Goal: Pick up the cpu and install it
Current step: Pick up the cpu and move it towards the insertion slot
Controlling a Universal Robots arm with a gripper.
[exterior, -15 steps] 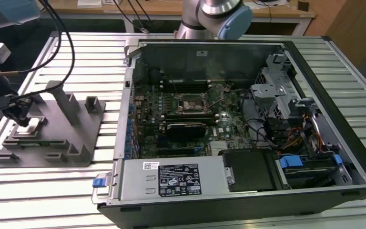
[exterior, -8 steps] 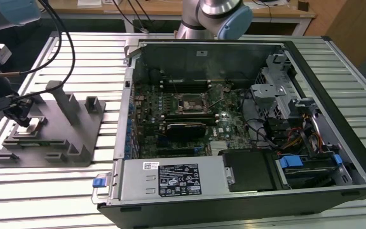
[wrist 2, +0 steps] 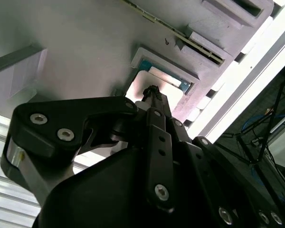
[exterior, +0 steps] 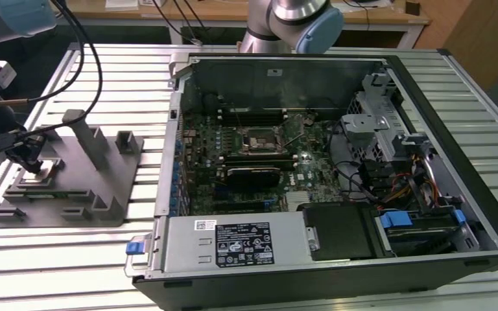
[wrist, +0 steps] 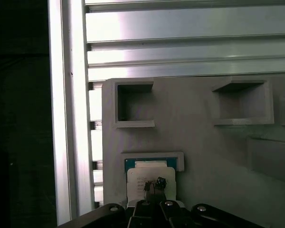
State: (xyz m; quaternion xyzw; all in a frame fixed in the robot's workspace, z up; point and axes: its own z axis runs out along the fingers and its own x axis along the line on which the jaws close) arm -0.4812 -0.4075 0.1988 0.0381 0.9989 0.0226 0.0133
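The cpu [exterior: 48, 171] lies flat, metal top up, seated in a shallow square pocket of the grey fixture [exterior: 102, 188], toward the fixture's 9 o'clock in the exterior view. Both wrist views show its pale silver top [wrist: 142, 173] edged by a teal rim [wrist 2: 186, 85].

Robotics laboratory or workshop: ribbed aluminium-profile worktable [exterior: 119, 71] carrying an opened black desktop computer case [exterior: 318, 285] and grey moulded fixture block [exterior: 102, 188], cabled wooden benches [exterior: 223, 11] behind.

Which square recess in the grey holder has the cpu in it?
The recess beneath the claw holds the cpu; the other two recesses are empty.
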